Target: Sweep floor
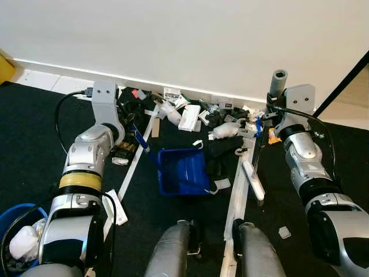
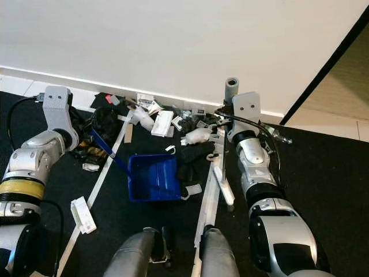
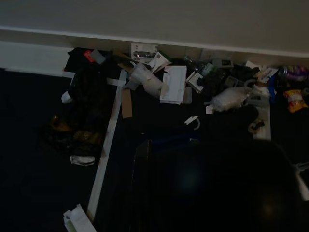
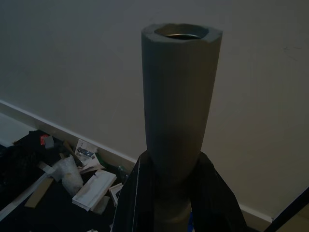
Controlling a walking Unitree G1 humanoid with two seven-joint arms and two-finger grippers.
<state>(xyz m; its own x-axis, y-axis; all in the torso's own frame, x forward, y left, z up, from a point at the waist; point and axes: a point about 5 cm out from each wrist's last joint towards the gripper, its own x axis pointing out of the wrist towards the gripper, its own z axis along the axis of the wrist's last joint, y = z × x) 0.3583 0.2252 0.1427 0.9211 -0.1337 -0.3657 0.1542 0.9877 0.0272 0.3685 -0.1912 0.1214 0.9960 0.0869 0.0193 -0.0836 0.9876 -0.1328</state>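
Litter [image 1: 196, 118] crowds the strip of dark floor [image 1: 34, 138] along the white wall [image 1: 184, 40], leaving no open path to the skirting there; the blue dustpan [image 1: 183, 171] sits mid-floor just before the pile, between two white floor strips [image 1: 134, 164]. Open carpet lies left of the left arm and right of the broom head [image 1: 253, 180].

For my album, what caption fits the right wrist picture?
Right gripper clamped on the grey broom handle, litter below.
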